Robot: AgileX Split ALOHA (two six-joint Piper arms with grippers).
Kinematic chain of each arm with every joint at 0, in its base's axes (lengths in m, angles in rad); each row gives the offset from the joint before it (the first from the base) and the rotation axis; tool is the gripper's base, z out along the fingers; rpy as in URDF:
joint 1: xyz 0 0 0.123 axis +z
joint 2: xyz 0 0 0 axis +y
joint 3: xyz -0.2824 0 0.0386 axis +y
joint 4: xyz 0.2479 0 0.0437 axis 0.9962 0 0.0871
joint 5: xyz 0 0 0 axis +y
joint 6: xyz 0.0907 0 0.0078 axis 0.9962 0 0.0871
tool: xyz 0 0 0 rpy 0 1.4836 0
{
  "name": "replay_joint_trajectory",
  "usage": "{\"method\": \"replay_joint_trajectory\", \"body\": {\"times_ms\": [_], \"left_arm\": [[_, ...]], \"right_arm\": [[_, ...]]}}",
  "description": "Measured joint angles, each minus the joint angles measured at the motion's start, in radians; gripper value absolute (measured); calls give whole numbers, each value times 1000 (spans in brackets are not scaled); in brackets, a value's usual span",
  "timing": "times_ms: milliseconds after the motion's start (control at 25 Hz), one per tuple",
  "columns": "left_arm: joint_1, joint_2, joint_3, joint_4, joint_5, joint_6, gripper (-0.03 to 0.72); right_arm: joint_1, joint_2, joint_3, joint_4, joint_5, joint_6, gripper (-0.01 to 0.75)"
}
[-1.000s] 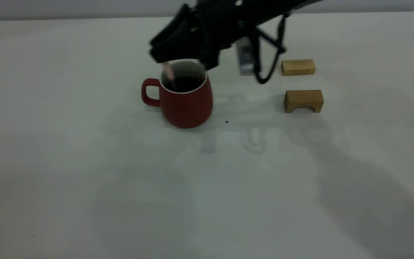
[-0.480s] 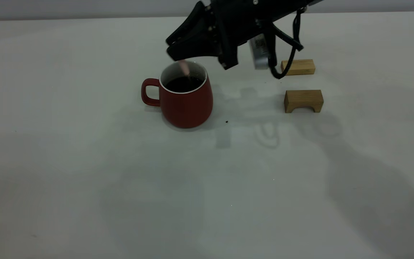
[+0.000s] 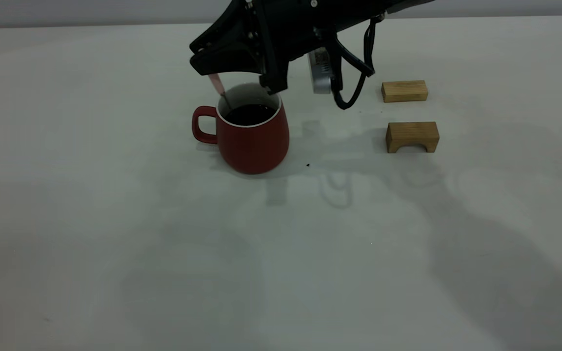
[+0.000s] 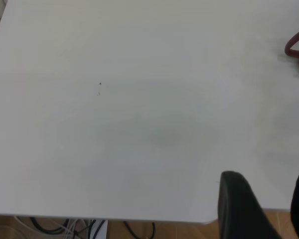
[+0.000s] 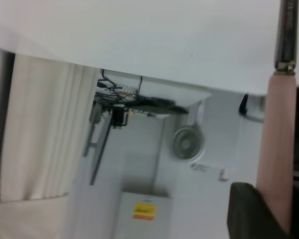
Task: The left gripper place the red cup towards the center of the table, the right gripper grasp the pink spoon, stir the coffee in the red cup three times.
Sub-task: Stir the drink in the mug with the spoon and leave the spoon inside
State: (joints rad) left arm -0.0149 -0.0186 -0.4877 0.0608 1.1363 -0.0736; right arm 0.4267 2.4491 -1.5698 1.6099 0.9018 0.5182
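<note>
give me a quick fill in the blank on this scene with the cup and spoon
1. The right hand holds the pink ____ above the red cup.
2. The pink spoon dips into dark ____ in the cup.
3. The cup's handle points away from the two wooden ____.

Missing words: spoon; coffee; blocks

Black right tool (image 3: 212, 61), silver-grey module (image 3: 320, 71), looping black cable (image 3: 354, 92)
</note>
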Motion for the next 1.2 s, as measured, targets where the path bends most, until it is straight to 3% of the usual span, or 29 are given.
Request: {"method": "replay_joint_trajectory", "body": {"times_ms": [560, 680, 960, 1080, 1200], "left_arm": [[0, 0, 0, 0, 0, 0, 333], [0, 0, 0, 0, 0, 0, 333], [0, 0, 0, 0, 0, 0, 333], [0, 0, 0, 0, 0, 0, 332], [0, 0, 0, 0, 0, 0, 332]], "right_arm": [[-6, 0, 0, -110, -4, -61, 160], [-6, 0, 0, -121, -1, -61, 235], [-7, -13, 0, -227, -1, -61, 573], [-11, -77, -3, -329, -1, -61, 620], [-24, -182, -5, -437, 4, -61, 599]]}}
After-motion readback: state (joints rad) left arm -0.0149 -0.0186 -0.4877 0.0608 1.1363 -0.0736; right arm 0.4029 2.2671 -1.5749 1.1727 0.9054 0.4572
